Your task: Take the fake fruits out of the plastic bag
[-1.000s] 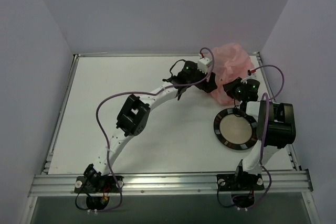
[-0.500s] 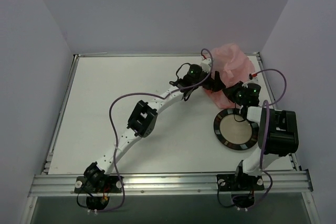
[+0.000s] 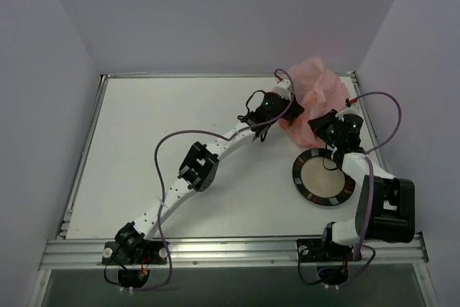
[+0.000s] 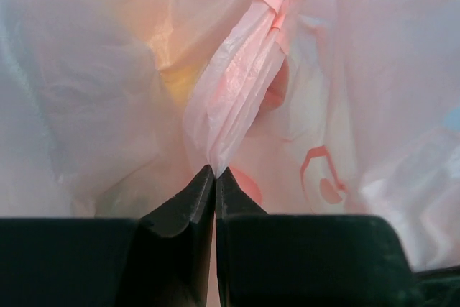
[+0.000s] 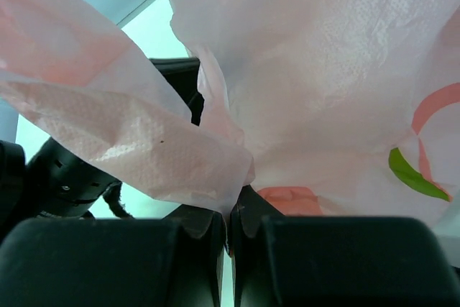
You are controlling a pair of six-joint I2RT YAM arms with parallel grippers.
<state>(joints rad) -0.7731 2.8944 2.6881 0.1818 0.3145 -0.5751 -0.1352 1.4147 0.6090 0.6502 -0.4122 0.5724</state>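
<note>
The translucent pink plastic bag [image 3: 318, 95] lies crumpled at the far right of the table. My left gripper [image 3: 292, 111] is at its left side, shut on a gathered fold of the plastic bag [image 4: 237, 98]. My right gripper [image 3: 321, 121] is at the bag's near edge, shut on another flap of the plastic bag [image 5: 144, 141]. A yellow-orange glow behind the film [image 4: 180, 84] and a green streak [image 5: 413, 174] hint at the fake fruits inside; their shapes are hidden by the plastic.
A round black-rimmed plate [image 3: 301, 183] lies on the white table just in front of the bag, beside the right arm. Purple cables loop over both arms. Grey walls close in the table on three sides.
The left arm reached further right into the bag and its jaws closed from wide open onto a fold. The right arm rose and drew back slightly, still gripping the bag, which now bunches up higher.
</note>
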